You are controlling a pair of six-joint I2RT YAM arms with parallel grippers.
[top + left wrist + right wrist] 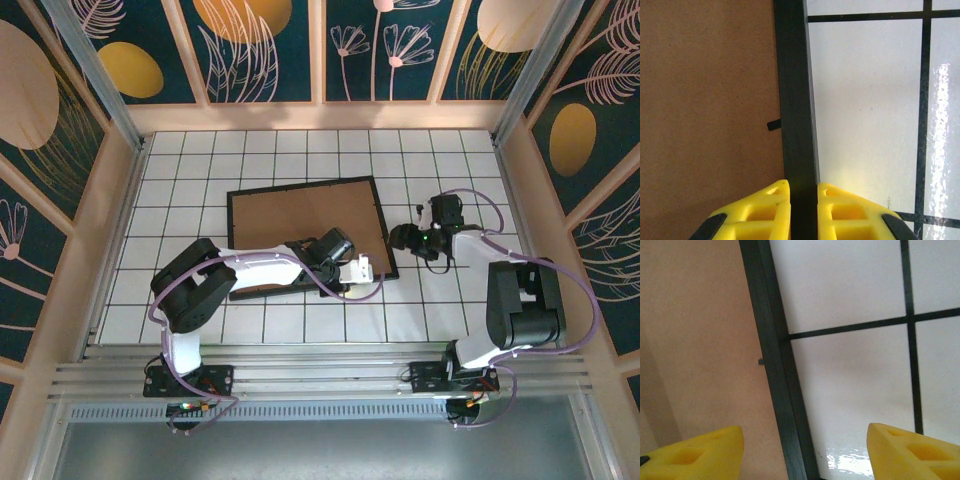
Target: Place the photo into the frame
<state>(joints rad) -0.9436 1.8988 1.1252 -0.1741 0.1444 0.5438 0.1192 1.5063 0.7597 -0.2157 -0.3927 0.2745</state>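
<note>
Frame (300, 186) lying back-up on tiled bench (450, 160), brown backing board (300, 225) sitting inside it. Left hand (365, 268) clamping frame's near rail by right corner, yellow fingers (765, 210) pressing rail from both sides. Right hand (402, 238) hovering over frame's right rail, its fingers (705, 450) spreading wide apart, one over board, other over bench tile.

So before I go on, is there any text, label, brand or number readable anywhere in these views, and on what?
None can be read.
the frame and brown backing board: blank, no label or number.
Wall panels: painted flowers and leaves, no letters.
Left gripper and right gripper: plain yellow fingers, no markings.
Arm bases: any print is too small to tell.
</note>
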